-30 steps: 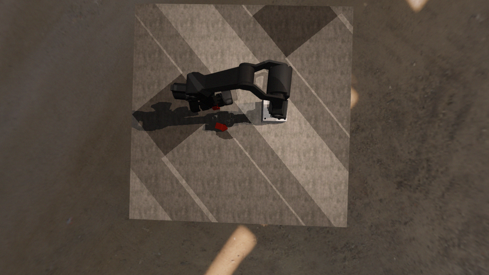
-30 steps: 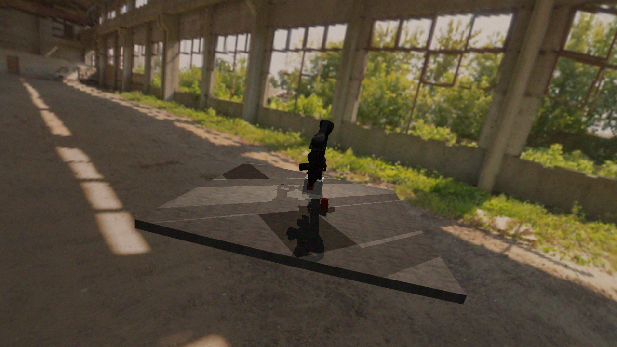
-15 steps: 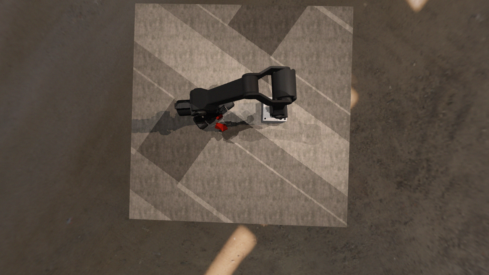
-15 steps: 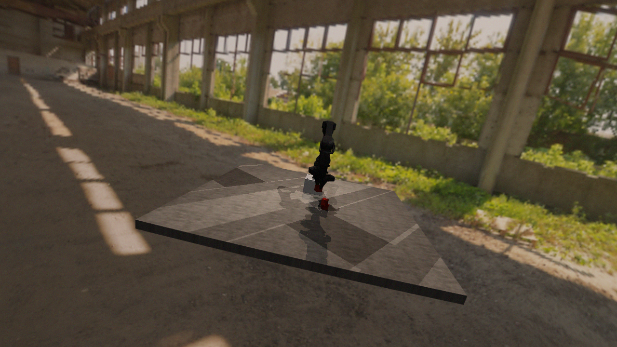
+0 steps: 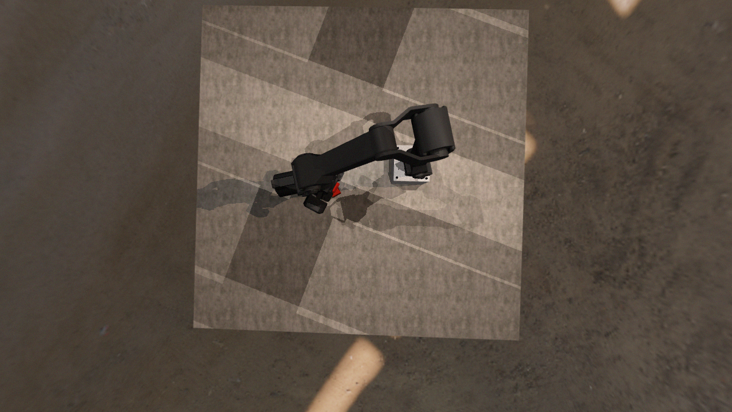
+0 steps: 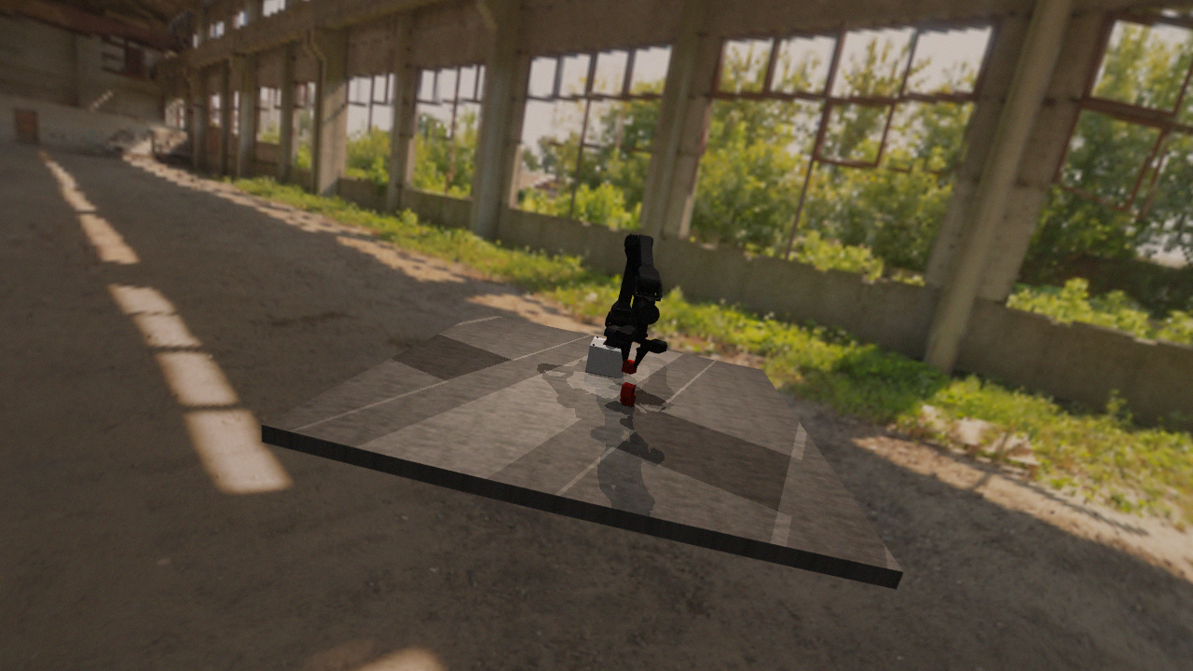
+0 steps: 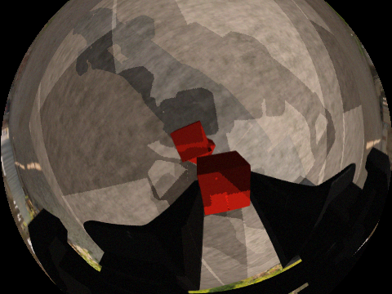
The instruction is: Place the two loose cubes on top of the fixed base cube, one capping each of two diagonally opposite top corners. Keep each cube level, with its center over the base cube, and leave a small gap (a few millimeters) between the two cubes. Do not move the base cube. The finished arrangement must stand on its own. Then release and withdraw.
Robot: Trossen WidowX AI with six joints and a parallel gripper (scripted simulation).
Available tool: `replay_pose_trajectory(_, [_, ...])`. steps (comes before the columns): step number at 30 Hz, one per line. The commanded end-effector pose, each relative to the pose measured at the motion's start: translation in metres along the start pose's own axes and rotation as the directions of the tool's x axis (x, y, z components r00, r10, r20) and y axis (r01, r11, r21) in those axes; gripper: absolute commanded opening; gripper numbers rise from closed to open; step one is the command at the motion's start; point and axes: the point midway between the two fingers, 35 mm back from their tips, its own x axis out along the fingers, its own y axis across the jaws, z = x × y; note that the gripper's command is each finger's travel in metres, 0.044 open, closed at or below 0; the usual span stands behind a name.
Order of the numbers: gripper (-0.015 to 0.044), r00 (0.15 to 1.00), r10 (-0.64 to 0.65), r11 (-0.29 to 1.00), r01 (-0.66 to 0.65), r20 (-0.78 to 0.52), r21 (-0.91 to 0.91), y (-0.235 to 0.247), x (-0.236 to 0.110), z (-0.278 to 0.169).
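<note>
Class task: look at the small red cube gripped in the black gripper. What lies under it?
In the wrist view the held red cube hangs in the gripper above the grey patterned board. Another red block sits on the board just beyond; whether it is one cube or two stacked is unclear.

The gripper (image 7: 224,198) (clamped on a red cube (image 7: 224,186)) hangs above the lower cubes (image 7: 192,142); open board (image 7: 98,131) lies left.

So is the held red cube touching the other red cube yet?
Apart. In the exterior view the held cube hangs in the tool, with bare table visible between it and the lower cube.
</note>
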Motion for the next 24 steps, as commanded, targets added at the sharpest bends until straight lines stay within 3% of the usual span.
replay_pose_trajectory(1, [0.0105,1.000,0.002,0.993,-0.001,0.006,-0.118,0.006,0.000,-0.010])
replay_pose_trajectory(6, [0.0105,1.000,0.003,0.976,-0.001,0.005,-0.217,0.011,0.001,-0.020])
replay_pose_trajectory(24, [0.0105,1.000,0.002,0.975,-0.001,0.005,-0.223,0.011,0.031,-0.020])
